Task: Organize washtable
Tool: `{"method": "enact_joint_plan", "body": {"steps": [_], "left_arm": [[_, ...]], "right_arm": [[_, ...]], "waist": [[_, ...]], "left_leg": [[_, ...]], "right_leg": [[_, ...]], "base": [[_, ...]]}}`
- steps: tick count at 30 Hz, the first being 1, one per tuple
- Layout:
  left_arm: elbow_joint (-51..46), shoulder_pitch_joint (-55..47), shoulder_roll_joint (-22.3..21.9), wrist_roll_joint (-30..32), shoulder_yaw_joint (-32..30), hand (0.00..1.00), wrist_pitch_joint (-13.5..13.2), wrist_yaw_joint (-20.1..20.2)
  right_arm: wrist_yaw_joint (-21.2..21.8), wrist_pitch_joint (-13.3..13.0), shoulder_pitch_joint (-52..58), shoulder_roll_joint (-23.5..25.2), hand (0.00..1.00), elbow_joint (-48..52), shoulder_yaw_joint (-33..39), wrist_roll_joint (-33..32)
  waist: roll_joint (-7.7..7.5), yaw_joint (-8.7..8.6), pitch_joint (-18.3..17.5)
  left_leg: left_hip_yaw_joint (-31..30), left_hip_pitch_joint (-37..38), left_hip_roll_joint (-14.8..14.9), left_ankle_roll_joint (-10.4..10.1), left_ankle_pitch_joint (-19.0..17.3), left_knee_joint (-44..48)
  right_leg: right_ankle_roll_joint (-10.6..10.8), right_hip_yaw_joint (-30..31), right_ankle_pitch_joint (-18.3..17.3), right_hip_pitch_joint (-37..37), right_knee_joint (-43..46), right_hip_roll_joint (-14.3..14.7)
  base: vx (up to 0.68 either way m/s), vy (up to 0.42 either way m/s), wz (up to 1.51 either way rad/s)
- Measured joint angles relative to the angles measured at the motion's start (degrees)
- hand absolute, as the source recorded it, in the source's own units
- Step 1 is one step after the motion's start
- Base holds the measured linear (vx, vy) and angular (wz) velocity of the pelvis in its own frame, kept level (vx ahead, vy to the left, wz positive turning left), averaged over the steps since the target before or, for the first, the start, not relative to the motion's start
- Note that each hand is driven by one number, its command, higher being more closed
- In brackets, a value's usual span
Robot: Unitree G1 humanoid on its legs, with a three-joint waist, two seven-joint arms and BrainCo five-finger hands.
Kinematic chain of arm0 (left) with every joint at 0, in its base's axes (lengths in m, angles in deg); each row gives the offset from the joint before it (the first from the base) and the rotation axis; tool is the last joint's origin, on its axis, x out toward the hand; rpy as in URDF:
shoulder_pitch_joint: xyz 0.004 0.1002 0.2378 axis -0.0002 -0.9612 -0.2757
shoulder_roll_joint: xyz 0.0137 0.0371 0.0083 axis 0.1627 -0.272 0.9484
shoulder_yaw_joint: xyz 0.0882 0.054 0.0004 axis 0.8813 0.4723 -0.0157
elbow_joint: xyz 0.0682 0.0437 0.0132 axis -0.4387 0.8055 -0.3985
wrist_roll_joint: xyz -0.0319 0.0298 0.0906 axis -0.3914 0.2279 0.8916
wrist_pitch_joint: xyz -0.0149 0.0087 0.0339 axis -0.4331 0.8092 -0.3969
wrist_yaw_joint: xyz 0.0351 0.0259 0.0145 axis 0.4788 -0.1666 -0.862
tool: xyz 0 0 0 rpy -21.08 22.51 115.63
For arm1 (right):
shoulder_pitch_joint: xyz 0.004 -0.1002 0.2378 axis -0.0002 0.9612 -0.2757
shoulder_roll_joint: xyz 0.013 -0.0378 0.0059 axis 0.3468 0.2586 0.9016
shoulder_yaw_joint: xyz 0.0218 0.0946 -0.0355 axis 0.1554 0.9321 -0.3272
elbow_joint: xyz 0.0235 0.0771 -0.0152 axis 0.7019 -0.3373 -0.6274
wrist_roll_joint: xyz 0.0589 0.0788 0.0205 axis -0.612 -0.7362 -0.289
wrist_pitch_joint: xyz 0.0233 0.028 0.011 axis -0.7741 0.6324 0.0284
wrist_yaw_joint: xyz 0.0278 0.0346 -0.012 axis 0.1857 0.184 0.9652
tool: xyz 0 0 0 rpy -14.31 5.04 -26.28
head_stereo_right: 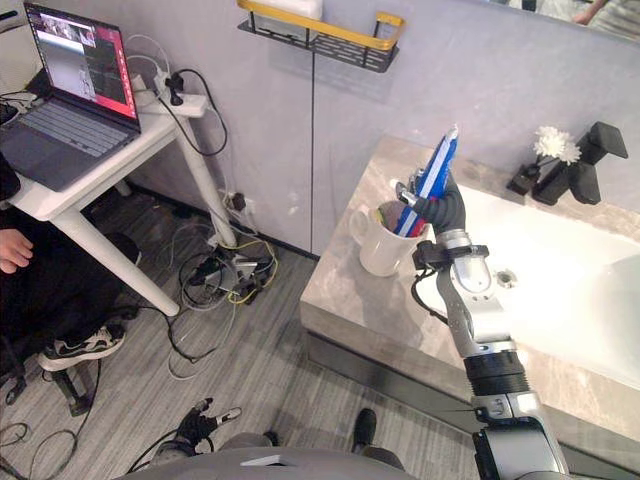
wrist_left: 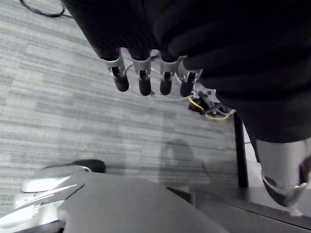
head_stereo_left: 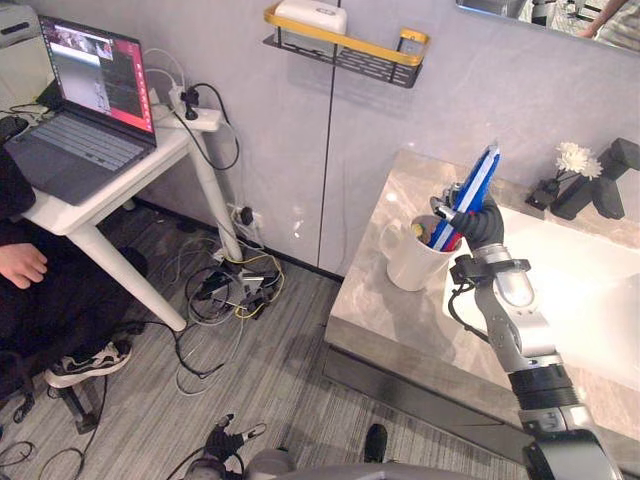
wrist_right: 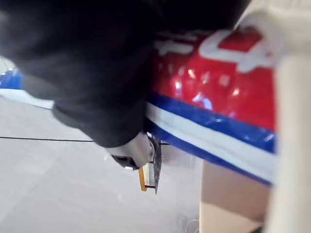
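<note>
My right hand (head_stereo_left: pixel 470 218) is shut on a blue, white and red toothpaste tube (head_stereo_left: pixel 478 185) that stands tilted with its lower end inside a white mug (head_stereo_left: pixel 412 262). The mug stands near the left end of the marble washtable (head_stereo_left: pixel 390 310), beside the white sink basin (head_stereo_left: pixel 600 290). In the right wrist view the tube (wrist_right: pixel 214 107) runs past the hand's dark cover, close to the mug's rim (wrist_right: pixel 291 121). My left hand (wrist_left: pixel 146 73) hangs low over the grey floor, its fingers straight and holding nothing; it also shows at the bottom of the left eye view (head_stereo_left: pixel 228 438).
A black faucet (head_stereo_left: pixel 600 185) and a small vase of white flowers (head_stereo_left: pixel 572 160) stand behind the basin. A yellow-railed wall shelf (head_stereo_left: pixel 345 45) hangs above. To the left is a white table (head_stereo_left: pixel 120 180) with a laptop (head_stereo_left: pixel 85 110), a seated person (head_stereo_left: pixel 20 265), and tangled cables (head_stereo_left: pixel 235 290) on the floor.
</note>
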Motion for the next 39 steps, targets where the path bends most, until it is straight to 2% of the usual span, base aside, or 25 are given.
{"method": "enact_joint_plan", "body": {"steps": [10, 18, 27, 31, 35, 39], "left_arm": [[-1.17, -0.20, -0.24, -0.01, -0.30, 0.00, 0.06, 0.03], [-1.21, -0.18, -0.36, -0.01, -0.49, 0.00, 0.08, -0.01], [-1.19, -0.17, -0.35, 0.01, -0.53, 0.00, 0.08, -0.03], [-0.90, 0.02, -0.35, 0.41, -0.59, 0.00, 0.08, -0.06], [0.68, 0.76, -0.31, 0.46, -1.04, 0.00, 0.06, -0.07], [1.39, 0.73, -0.24, 0.58, -1.23, 0.00, 0.06, -0.17]], "right_arm": [[-0.17, 0.25, -0.01, 0.00, 0.00, 5.86, 0.81, -0.06], [-0.14, -1.19, -0.03, 0.00, 0.00, 11.89, 2.70, -0.18], [-0.12, -1.50, -0.03, 0.00, 0.00, 13.94, 3.41, -0.29], [-0.22, -1.76, 0.17, -0.01, 0.00, 17.99, 6.81, -0.72], [-0.39, -3.57, 2.04, -0.02, 0.00, 20.90, 9.82, -0.77], [-1.24, -3.98, 6.77, -0.01, 0.00, 24.67, 15.68, -0.85]], "waist": [[-0.66, -0.02, 0.41], [-0.68, -0.15, 0.39], [-0.73, -0.25, 0.36], [-0.72, -0.54, 0.37], [-0.77, -0.86, 0.32], [-0.78, -1.68, 0.27]], "left_leg": [[0.02, -0.24, 0.03, 0.08, -0.06, 0.50], [0.34, -0.17, 0.13, 0.09, -0.08, 0.52], [0.86, 0.10, 0.14, 0.09, -0.08, 0.87], [1.46, 0.38, 0.14, 0.11, -0.11, 0.86], [1.68, 0.56, 0.13, 0.12, -0.11, 0.85], [2.40, 0.86, 0.14, 0.13, -0.15, 0.77]], "right_leg": [[-0.02, 0.03, 0.02, 0.03, 0.00, 0.02], [-0.04, 0.15, 0.03, 0.06, 0.01, 0.12], [-0.11, 0.69, 0.09, 0.06, 0.01, 0.19], [-0.18, 1.39, 0.19, 0.00, 0.01, 0.25], [-0.20, 1.63, 0.26, 0.03, 0.01, 0.26], [-0.20, 2.21, 0.28, -0.05, 0.01, 0.32]], "base": [[0.00, 0.000, 0.00], [0.00, 0.000, 0.00], [0.00, 0.001, -0.01], [-0.01, 0.003, -0.08], [-0.01, 0.003, -0.04], [0.00, 0.004, -0.07]]}}
